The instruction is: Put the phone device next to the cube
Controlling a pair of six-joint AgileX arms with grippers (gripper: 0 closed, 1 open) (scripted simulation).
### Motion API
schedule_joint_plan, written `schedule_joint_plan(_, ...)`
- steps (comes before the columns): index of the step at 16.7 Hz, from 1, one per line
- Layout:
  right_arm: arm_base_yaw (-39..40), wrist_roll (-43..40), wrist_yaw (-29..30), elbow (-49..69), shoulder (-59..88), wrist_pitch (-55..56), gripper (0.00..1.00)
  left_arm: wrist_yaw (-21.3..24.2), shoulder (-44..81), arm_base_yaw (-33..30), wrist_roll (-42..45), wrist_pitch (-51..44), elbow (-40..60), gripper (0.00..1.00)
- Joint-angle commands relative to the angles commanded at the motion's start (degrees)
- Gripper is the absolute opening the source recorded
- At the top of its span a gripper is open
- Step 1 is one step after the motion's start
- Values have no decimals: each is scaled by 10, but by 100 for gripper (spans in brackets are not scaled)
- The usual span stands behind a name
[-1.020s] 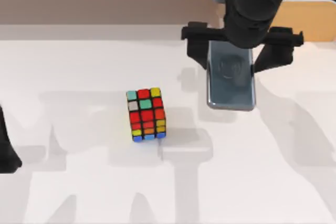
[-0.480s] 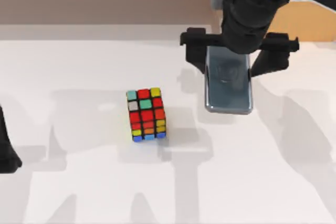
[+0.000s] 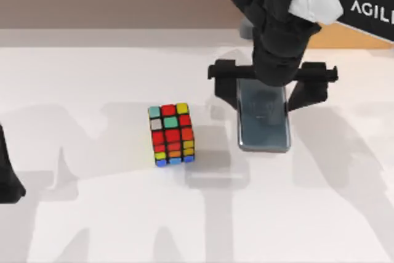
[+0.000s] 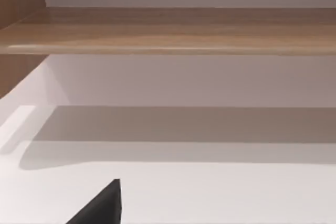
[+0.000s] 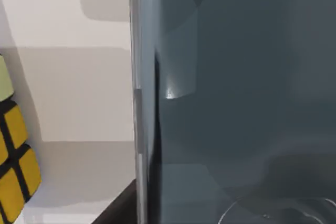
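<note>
Top view: right hand (image 3: 269, 89) around phone device (image 3: 263, 129)

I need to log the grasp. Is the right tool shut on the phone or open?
Shut on it: the right tool has a finger against each long edge of the phone device.

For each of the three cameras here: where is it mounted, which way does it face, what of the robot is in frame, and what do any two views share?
Top view: above the table, looking down; the right gripper straddles the phone device, the cube to the left, the left arm parked at the left edge.
Left wrist view: on the left wrist, facing across the tabletop to a wooden ledge; a dark jaw tip shows.
Right wrist view: on the right wrist, close over the phone device.
Shared: the top and right wrist views both show phone and cube.
</note>
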Motion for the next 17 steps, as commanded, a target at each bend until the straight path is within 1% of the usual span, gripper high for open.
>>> schedule_joint_plan(7,1,-13,-12,-55,69,73,0,0,0,0,0,0,0,100)
schedule_joint_plan(13,1,-13,-12,-55,69,73,0,0,0,0,0,0,0,100)
schedule_joint_plan(17,1,-13,-12,-55,69,73,30,0,0,0,0,0,0,100)
